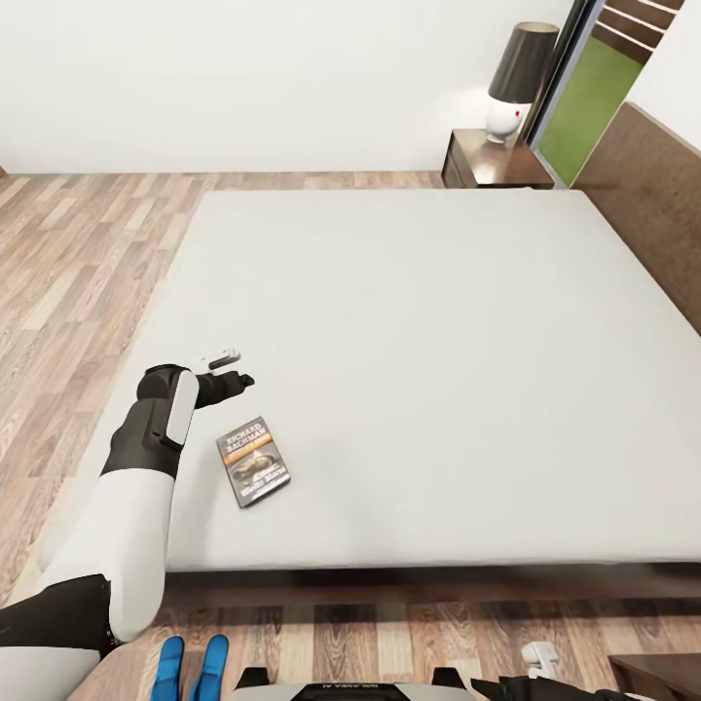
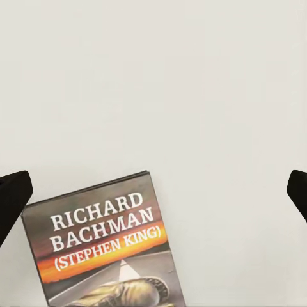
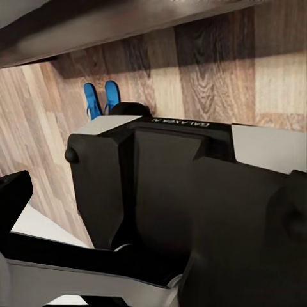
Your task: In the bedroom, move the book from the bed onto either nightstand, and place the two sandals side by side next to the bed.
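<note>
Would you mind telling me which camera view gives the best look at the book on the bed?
The head view shows the whole book flat on the bed, just beside the left gripper. The left wrist view reads its author's name closely but cuts off the lower cover. The right wrist view looks at the floor.

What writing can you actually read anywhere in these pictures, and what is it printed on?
"RICHARD BACHMAN": white letters on the book cover.
"(STEPHEN KING)": just below, on the cover's orange band.
"GALAXEA": on the robot's base, seen upside down, with further characters I can't make out.
Smaller print lower on the book cover in the head view: too blurred to read.
</note>
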{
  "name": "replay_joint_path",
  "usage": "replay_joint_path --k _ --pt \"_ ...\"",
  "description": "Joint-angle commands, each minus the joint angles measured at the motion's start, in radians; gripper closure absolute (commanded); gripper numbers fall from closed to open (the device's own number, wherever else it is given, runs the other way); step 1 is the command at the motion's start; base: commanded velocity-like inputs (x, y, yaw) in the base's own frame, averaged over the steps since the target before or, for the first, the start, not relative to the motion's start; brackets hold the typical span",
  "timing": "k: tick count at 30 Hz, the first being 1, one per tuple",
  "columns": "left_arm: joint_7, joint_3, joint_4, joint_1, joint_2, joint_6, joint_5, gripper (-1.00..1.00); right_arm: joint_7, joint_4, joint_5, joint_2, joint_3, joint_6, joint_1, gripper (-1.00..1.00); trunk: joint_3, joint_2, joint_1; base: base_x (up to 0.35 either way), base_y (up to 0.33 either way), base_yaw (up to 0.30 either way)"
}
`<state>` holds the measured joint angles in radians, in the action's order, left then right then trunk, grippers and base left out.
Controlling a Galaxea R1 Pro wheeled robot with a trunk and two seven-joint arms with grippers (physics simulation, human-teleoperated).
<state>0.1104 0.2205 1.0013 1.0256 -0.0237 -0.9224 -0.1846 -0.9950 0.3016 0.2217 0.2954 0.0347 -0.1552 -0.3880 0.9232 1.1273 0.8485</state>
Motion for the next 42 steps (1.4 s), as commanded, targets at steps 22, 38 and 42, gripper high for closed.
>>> replay_joint_path --k 22,38,42 --pt "0.003 0.003 0.000 0.002 -0.002 -0.004 -0.088 -1.00 -0.002 0.001 0.010 0.001 0.004 -0.010 0.000 -1.00 0.070 0.155 0.084 0.000 0.000 0.000" --pt "0.005 0.002 0.004 0.002 -0.001 -0.004 -0.087 -1.00 -0.002 0.001 0.010 0.001 0.004 -0.010 0.000 -1.00 0.120 0.267 0.146 0.000 0.000 0.000" --pt "0.006 0.001 0.005 0.002 -0.001 -0.004 -0.087 -1.00 -0.002 0.001 0.010 0.001 0.004 -0.010 0.000 -1.00 0.132 0.295 0.161 0.000 0.000 0.000"
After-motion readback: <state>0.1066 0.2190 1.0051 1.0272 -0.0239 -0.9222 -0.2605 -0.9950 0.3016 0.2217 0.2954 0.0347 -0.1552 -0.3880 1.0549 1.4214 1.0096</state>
